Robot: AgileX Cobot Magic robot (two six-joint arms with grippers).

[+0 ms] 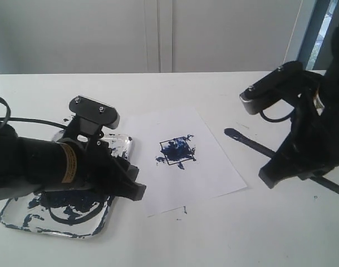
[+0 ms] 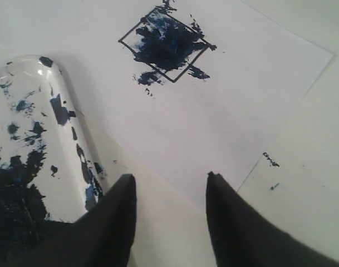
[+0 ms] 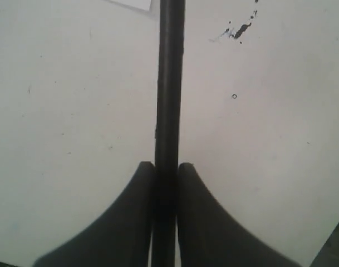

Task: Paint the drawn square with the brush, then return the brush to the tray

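At table's right | right gripper [image 3: 166,167] pinches the brush [image 1: 252,144] | left gripper [image 2: 170,181] spread (by the tray [image 1: 128,146]) | square [image 1: 177,150] daubed — best carry brush left, high, clear of paper [image 1: 214,172].

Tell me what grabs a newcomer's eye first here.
The blue-daubed square in the middle of the paper, paint spilling past its outline. Left of it, the tray blotched dark blue, with the open left gripper beside it. On the right, the right gripper is shut on the brush.
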